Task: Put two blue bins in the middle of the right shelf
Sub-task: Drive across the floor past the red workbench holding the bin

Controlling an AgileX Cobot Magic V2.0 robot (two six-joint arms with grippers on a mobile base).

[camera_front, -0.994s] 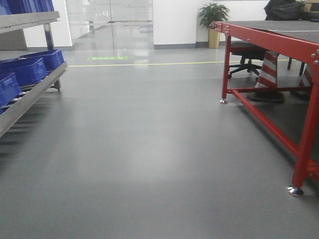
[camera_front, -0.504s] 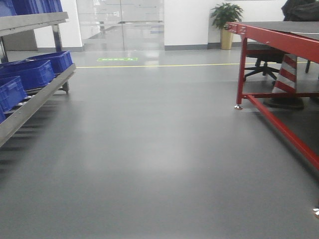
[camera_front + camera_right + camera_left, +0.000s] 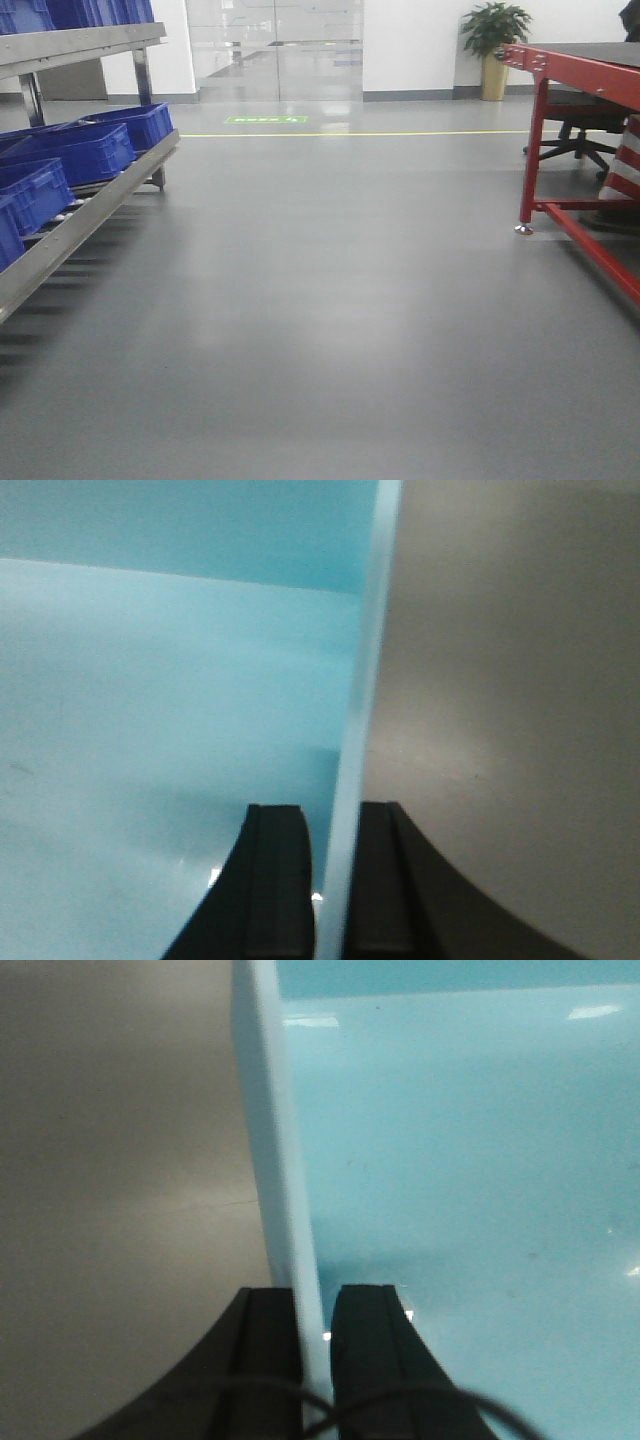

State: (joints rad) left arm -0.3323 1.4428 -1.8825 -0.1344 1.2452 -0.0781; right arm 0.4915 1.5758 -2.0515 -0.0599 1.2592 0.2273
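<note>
Slid toward 3 o'clock across the front view since a second ago: red-framed stand (image 3: 575,72), potted plant (image 3: 493,40) and office chair (image 3: 585,140), with the stand's near foot lost past the edge. Crept further in from 9 o'clock over the same span: steel rack (image 3: 90,222), showing more stored blue bins (image 3: 75,150) on its lower roller tier and others on the tier above at 10 o'clock. Between rack and stand, grey floor (image 3: 330,300), crossed toward 12 o'clock by a yellow line (image 3: 350,133) and a green marking (image 3: 265,119). At 3 o'clock, seen through the stand's frame, striped cone (image 3: 622,175). Pinched in the left gripper (image 3: 315,1305), narrowed tight: upright side wall of the held blue bin (image 3: 460,1160), one finger outside at 7 o'clock, the other inside at 5 o'clock. Pinched likewise in the right gripper (image 3: 330,825): a pale blue wall, bin interior spreading toward 9 o'clock, floor toward 3 o'clock. Cannot tell from these views whether both walls belong to one bin.
</note>
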